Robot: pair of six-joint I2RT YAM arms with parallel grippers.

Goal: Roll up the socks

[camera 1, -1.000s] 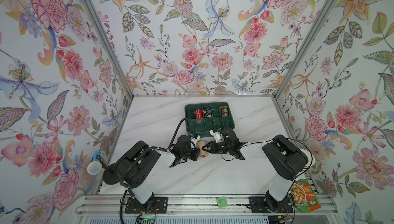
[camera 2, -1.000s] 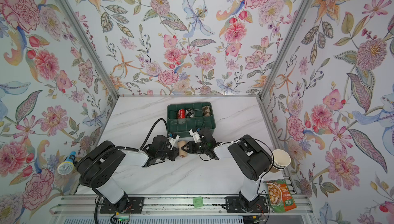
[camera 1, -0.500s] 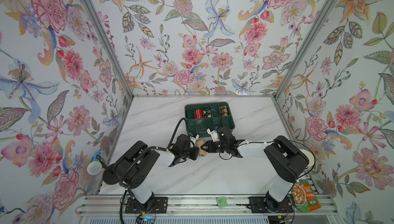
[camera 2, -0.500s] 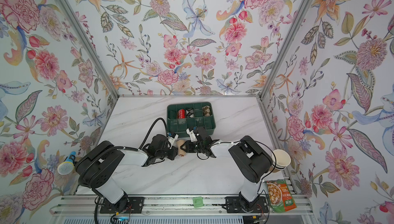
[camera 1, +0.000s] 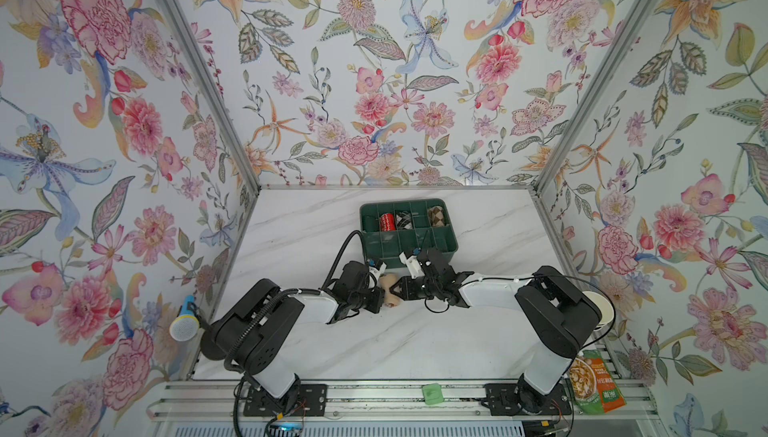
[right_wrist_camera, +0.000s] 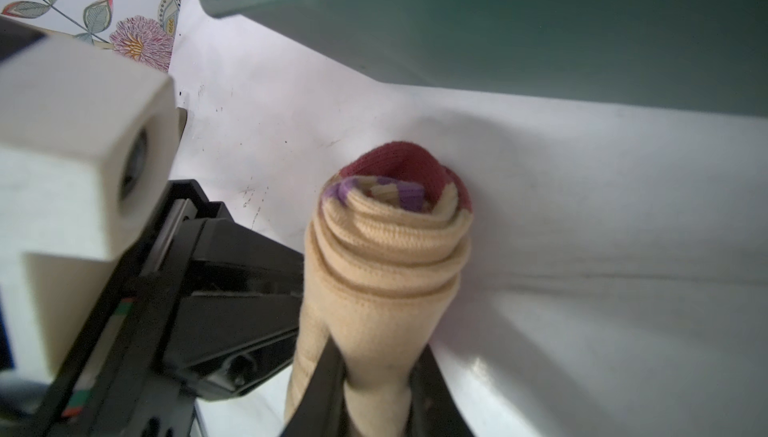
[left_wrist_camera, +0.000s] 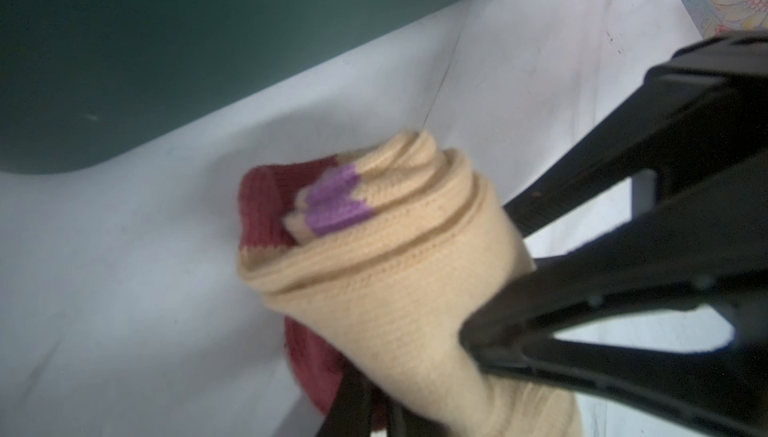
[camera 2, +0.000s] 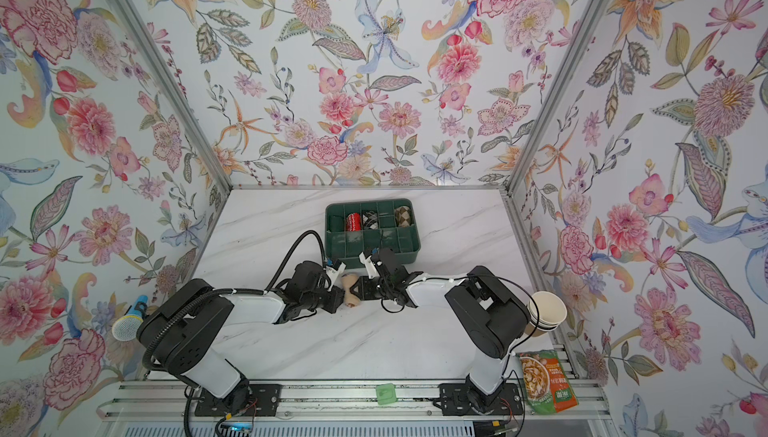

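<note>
Pinching the 12-to-6 sock roll (camera 1: pixel 389 280) from 3 o'clock with right end effector (camera 1: pixel 399 289) — left end effector (camera 1: pixel 380 292) waiting at 9, grip unclear.

You have a white marble-veined tabletop (camera 1: pixel 415 339). A dark green compartmented plastic tray (camera 1: pixel 390 243) sits flat on it, just beyond the left gripper (camera 1: pixel 382 290) and right gripper (camera 1: pixel 399 289). Between the two hangs the rolled beige sock (camera 1: pixel 390 289). You cannot tell whether it touches the surface.
</note>
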